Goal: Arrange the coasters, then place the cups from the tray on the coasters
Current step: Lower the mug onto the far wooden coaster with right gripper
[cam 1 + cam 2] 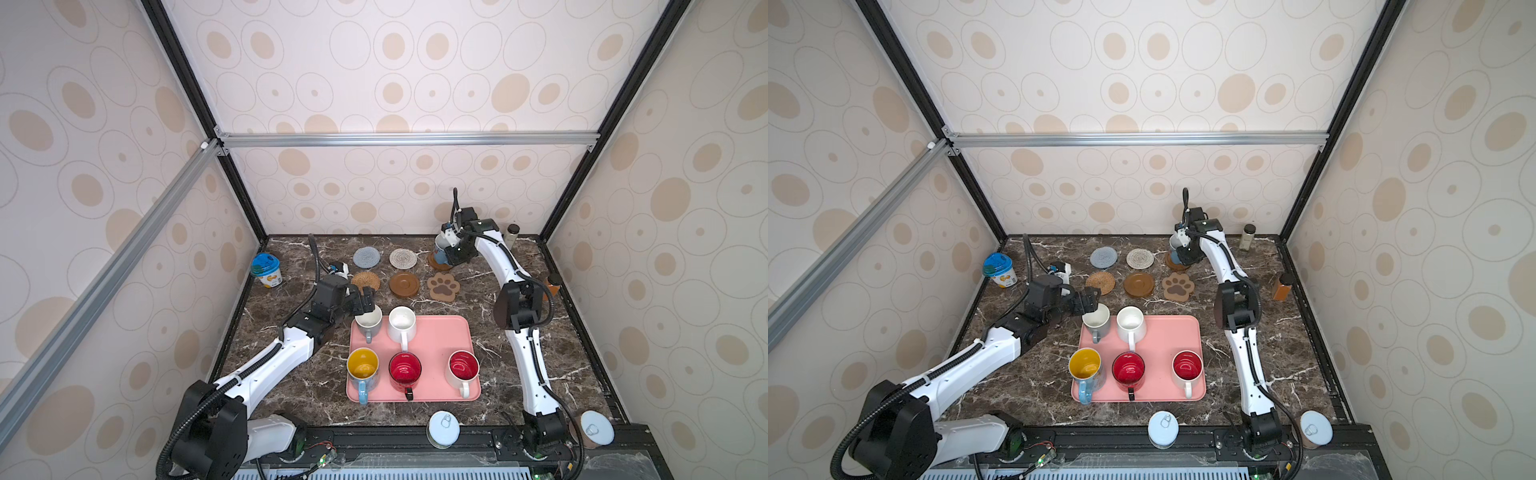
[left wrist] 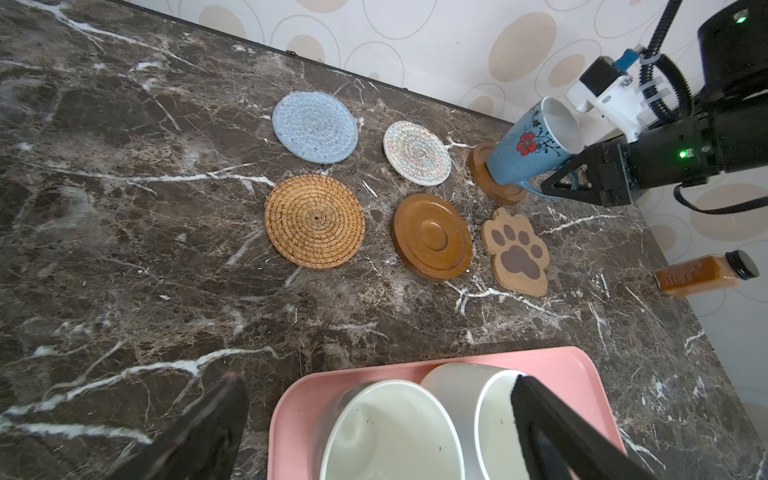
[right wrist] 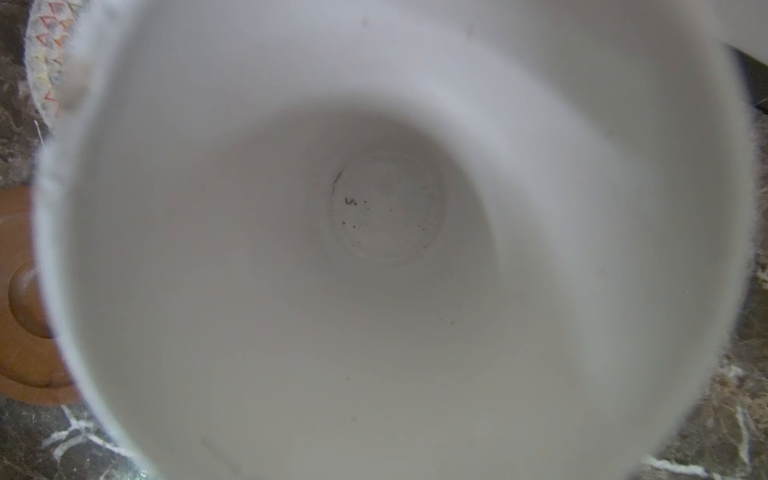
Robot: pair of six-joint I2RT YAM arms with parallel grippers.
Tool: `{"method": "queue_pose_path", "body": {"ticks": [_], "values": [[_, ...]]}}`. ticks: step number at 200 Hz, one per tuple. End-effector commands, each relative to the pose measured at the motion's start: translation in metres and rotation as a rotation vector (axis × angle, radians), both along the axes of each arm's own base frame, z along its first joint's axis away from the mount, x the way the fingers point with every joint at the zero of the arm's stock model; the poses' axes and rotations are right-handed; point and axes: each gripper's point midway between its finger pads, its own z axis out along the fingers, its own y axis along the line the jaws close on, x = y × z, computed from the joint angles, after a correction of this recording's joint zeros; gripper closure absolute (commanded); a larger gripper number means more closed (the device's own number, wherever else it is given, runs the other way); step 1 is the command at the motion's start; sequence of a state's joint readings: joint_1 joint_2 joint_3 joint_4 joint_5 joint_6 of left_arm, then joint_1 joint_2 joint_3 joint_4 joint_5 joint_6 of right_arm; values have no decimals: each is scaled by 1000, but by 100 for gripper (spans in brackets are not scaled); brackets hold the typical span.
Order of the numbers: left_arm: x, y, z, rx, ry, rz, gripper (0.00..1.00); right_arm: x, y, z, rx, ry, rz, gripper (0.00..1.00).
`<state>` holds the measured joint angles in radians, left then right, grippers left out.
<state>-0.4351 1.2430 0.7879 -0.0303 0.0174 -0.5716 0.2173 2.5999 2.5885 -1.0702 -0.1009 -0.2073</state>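
Note:
Six coasters lie in two rows behind the pink tray point(image 1: 436, 332): grey-blue knit point(image 1: 366, 257), cream woven point(image 1: 403, 258), rattan point(image 1: 365, 281), wooden disc point(image 1: 404, 284) and paw point(image 1: 443, 286). On the sixth, a wooden disc point(image 2: 498, 189), stands the light blue cup point(image 2: 528, 145). My right gripper point(image 2: 561, 187) is shut on that cup's handle. The cup's white inside point(image 3: 386, 249) fills the right wrist view and hides the fingers. My left gripper point(image 2: 376, 386) is open above the grey cup point(image 2: 386, 432), next to the white cup point(image 2: 490, 415). Three more cups point(image 1: 405, 370) stand along the tray's front.
A blue-lidded tub point(image 1: 266, 270) stands at the left edge of the table. Two white can lids point(image 1: 443, 428) point(image 1: 596, 428) sit on the front rail. A brown bottle point(image 1: 550, 284) and a dark-capped jar point(image 1: 512, 235) stand along the right side.

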Motion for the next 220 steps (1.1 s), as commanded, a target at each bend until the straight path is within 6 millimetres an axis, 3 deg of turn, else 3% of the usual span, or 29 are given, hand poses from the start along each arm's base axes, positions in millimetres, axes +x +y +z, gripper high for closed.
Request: {"method": "queue_pose_path", "body": {"ticks": [1, 62, 97, 220], "values": [[-2, -2, 8, -25, -22, 3, 0, 4, -2, 7, -7, -29, 13, 85], [-2, -2, 6, -29, -17, 6, 0, 2, -3, 5, -15, -18, 9, 75], [-4, -2, 7, -30, -16, 0, 0, 1, -8, 4, -34, -15, -3, 74], [-5, 0, 8, -34, -16, 13, 0, 3, -19, 18, -53, -47, -36, 84]]}}
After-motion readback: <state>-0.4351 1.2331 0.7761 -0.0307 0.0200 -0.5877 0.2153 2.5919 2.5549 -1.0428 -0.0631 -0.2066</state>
